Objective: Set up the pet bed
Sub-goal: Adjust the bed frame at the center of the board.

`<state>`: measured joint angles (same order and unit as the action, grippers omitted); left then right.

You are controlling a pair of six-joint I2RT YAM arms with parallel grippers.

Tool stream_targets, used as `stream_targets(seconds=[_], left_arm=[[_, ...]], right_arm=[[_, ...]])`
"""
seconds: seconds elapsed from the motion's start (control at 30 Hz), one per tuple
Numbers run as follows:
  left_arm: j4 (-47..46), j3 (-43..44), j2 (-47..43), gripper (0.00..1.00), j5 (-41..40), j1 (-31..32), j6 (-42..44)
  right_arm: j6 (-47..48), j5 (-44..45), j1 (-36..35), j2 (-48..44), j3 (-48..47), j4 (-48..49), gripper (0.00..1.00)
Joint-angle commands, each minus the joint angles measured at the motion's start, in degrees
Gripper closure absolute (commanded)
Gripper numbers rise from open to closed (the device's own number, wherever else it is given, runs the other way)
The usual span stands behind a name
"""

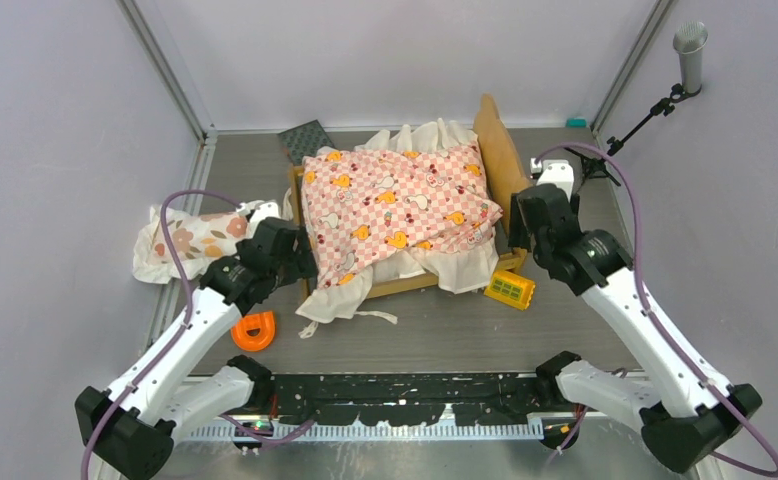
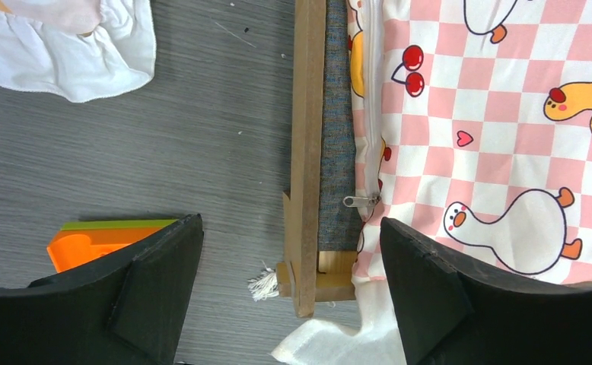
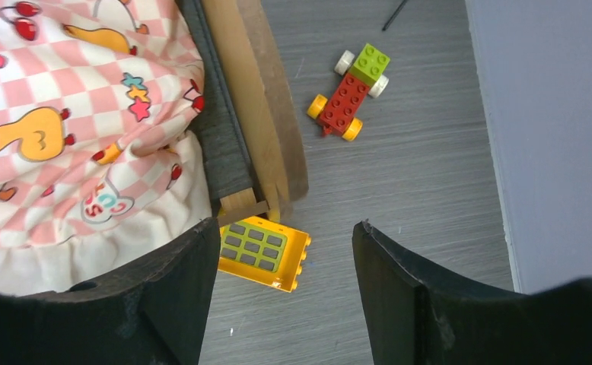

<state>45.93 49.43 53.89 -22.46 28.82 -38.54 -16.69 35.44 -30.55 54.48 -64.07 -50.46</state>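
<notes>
Sheet (image 1: 395, 205) on pet bed (image 1: 498, 150); pillow (image 1: 190, 240) left; block (image 1: 510, 289) beside near right corner.

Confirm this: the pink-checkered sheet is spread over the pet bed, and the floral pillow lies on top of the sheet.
Wrong on the pillow. The pink-checkered sheet does cover the pet bed, but the floral pillow lies on the table to the bed's left, off the sheet, as the top external view shows.

Table (image 1: 445, 330): pet bed (image 1: 499, 150), pillow (image 1: 190, 240) (left), orange toy (image 1: 253, 330), yellow block (image 1: 509, 289).
</notes>
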Motion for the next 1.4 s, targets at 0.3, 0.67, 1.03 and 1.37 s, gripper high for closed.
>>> stream_targets(seconds=[0.3,0.67,1.03,1.37], left_arm=[[0.1,-0.6,-4.3,0.11,1.3,0.0,-0.2],[-0.1,2.3,-5.7,0.11,4.7,0.0,2.9],[0.0,4.6,-8.4,0.0,5.2,0.0,3.7],[0.2,3.6,-9.0,0.0,6.3,0.0,3.2]], right_arm=[[3.7,-20.2,13.4,7.9,1.3,11.9,0.53],[-5.0,-29.0,11.3,9.6,2.6,15.9,0.99],[-4.7,-24.9,-3.1,7.4,1.7,13.4,0.93],[-4.7,-13.3,-5.2,-0.9,3.6,7.0,0.55]])
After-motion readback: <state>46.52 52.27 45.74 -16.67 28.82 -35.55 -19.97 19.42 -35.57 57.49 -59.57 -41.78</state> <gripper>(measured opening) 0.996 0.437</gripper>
